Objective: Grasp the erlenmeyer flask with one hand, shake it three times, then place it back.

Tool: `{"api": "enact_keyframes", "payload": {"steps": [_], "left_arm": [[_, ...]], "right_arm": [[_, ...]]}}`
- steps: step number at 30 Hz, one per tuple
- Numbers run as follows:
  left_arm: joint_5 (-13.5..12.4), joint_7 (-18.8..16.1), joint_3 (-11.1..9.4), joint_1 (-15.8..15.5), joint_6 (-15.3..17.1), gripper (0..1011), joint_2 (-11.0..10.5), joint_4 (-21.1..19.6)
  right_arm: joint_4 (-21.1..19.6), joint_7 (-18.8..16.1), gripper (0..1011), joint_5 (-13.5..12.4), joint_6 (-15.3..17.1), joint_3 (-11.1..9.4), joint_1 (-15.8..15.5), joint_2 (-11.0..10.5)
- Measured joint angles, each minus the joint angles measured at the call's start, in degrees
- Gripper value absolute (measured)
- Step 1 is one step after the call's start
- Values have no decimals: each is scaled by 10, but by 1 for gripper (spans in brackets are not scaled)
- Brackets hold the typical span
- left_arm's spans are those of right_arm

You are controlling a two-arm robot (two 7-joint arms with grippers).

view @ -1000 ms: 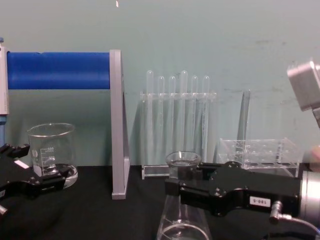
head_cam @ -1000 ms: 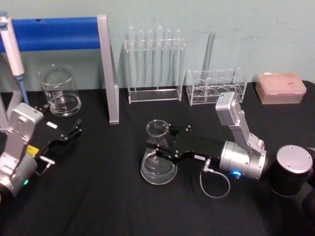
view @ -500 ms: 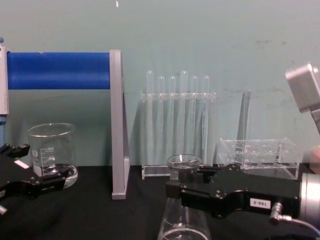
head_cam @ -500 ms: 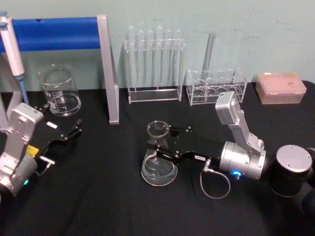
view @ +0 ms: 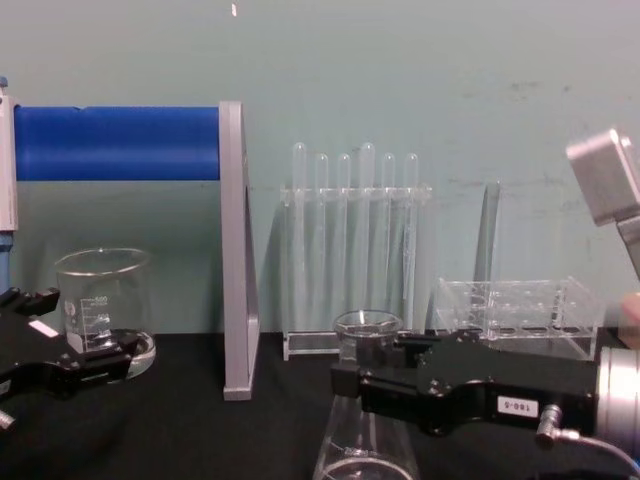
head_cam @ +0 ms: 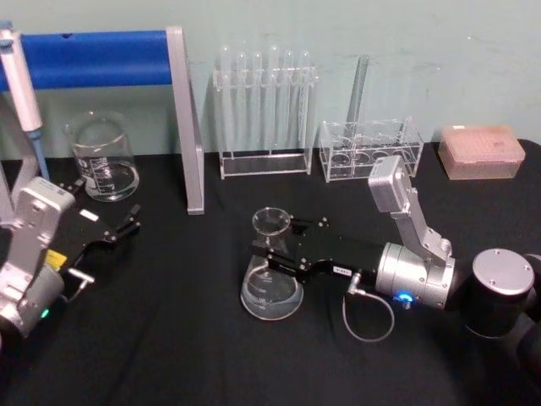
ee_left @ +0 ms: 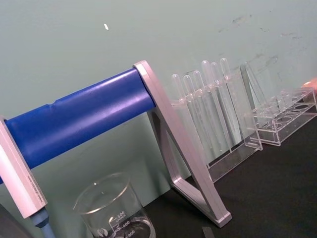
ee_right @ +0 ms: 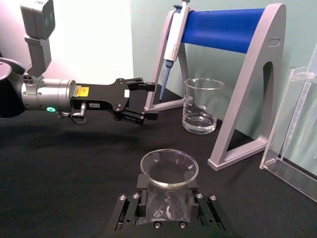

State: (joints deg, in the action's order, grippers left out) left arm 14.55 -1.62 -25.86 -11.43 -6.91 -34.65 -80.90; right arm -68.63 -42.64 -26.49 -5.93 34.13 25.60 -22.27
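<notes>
Here, in the head view, the flask (head_cam: 272,277) stands on the black table (head_cam: 169,338) near its middle, and the right gripper (head_cam: 269,251) reaches in from 3 o'clock, pinching the neck. The left gripper (head_cam: 127,227) waits spread at 9 o'clock.

In the right wrist view, the fingers (ee_right: 130,207) press both sides of the neck.

In the chest view, the flask's base looks on or near the table. I judge it is either just grasped or being put back; the next move needs a steady, upright hold.

The clear erlenmeyer flask (head_cam: 272,279) stands upright mid-table, its neck clamped by the right gripper (head_cam: 269,254).
</notes>
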Motion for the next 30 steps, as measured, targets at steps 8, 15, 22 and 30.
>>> {"api": "enact_keyframes", "payload": {"steps": [8, 15, 22, 30], "left_arm": [[0, 0, 0, 0, 0, 1001, 0, 0], [0, 0, 0, 0, 0, 1001, 0, 0], [0, 0, 0, 0, 0, 1001, 0, 0], [0, 0, 0, 0, 0, 1001, 0, 0]], "right_arm": [[0, 0, 449, 1, 0, 0, 0, 0], [0, 0, 449, 1, 0, 0, -1, 0], [0, 0, 449, 2, 0, 0, -1, 0], [1, 0, 569, 5, 3, 2, -1, -1]]}}
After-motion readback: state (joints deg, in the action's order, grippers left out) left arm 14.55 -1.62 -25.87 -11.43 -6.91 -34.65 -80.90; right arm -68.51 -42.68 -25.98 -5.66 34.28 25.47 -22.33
